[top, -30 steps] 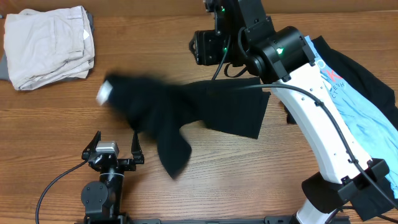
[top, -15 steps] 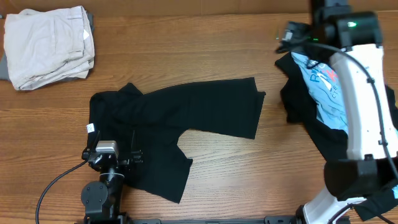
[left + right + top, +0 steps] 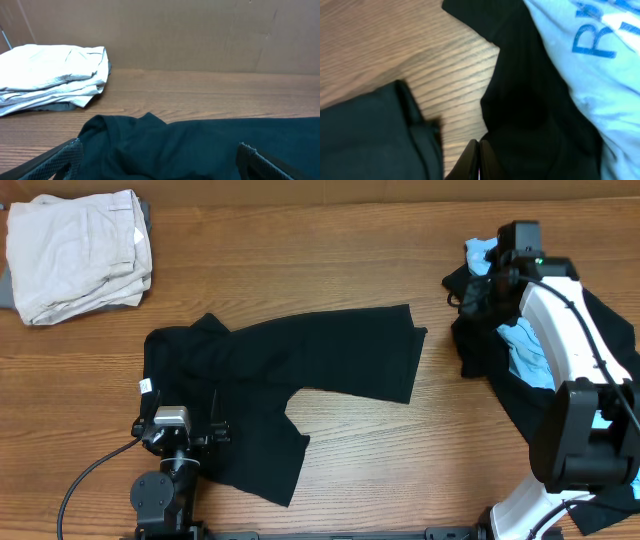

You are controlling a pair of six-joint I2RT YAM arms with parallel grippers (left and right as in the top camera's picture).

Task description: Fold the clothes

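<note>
Black garment (image 3: 330, 360) settled flat on the table, right hand (image 3: 478, 290) lowered onto pile (image 3: 480, 352), fingers together, left hand (image 3: 183, 412) spread, empty.

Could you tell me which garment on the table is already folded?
The cream garment at the far left corner, a neat stack; the black pants lie spread out and the blue shirt is crumpled.

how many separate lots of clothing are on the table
3: a folded beige stack far left, a black garment spread in the middle, a black-and-blue heap at right, which may hide more pieces.
</note>
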